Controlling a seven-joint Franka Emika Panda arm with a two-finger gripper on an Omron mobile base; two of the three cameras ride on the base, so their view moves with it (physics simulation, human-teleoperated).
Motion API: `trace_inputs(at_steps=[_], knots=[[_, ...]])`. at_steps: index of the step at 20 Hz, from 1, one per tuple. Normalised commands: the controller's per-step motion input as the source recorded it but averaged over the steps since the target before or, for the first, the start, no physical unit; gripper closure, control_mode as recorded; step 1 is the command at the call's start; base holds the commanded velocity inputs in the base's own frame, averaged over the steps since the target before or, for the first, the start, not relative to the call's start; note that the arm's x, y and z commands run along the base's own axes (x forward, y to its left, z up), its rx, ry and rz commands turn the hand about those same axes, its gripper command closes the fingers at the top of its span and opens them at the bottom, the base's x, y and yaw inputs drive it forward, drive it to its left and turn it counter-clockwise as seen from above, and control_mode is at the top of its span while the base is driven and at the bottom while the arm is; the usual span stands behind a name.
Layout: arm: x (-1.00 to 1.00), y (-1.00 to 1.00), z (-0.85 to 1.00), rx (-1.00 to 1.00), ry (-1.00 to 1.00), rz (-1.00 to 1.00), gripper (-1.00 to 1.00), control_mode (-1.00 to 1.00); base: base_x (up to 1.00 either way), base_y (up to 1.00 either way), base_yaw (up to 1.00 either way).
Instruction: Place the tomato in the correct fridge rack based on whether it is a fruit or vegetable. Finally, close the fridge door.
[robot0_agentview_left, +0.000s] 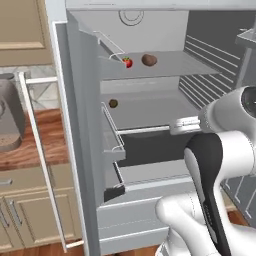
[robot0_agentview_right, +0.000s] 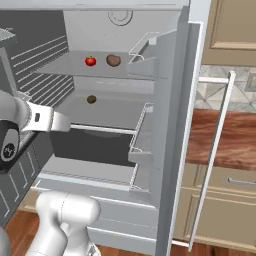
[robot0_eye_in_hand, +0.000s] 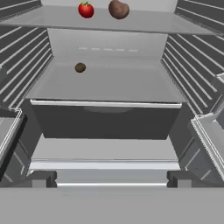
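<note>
Tomato (robot0_eye_in_hand: 86, 9) on the fridge's upper shelf (robot0_eye_in_hand: 148, 22), left of a brown lump (robot0_eye_in_hand: 118, 8), far beyond my empty, wide-open gripper (robot0_eye_in_hand: 112, 178)

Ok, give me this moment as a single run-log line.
tomato: upper rack, beside brown lump | gripper: open, empty | fridge door: open

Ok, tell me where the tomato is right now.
The tomato sits on the fridge's upper shelf, just left of the brown lump in the right base view, one shelf above the small dark ball.
</note>
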Motion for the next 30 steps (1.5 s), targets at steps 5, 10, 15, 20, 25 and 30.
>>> trace_inputs(at_steps=[5,10,15,20,25,30], knots=[[0.0,0.0,0.0,0.0,0.0,0.0,-1.0,1.0,-0.52,0.0,0.0],[0.0,0.0,0.0,0.0,0.0,0.0,-1.0,1.0,-0.43,0.05,0.0],[0.0,0.0,0.0,0.0,0.0,0.0,-1.0,1.0,-0.39,0.12,0.0],[0.0,0.0,0.0,0.0,0.0,0.0,-1.0,1.0,-0.44,0.0,0.0],[0.0,0.0,0.0,0.0,0.0,0.0,-1.0,1.0,-0.06,0.0,0.0],[0.0,0.0,0.0,0.0,0.0,0.0,-1.0,1.0,0.0,0.0,0.0]])
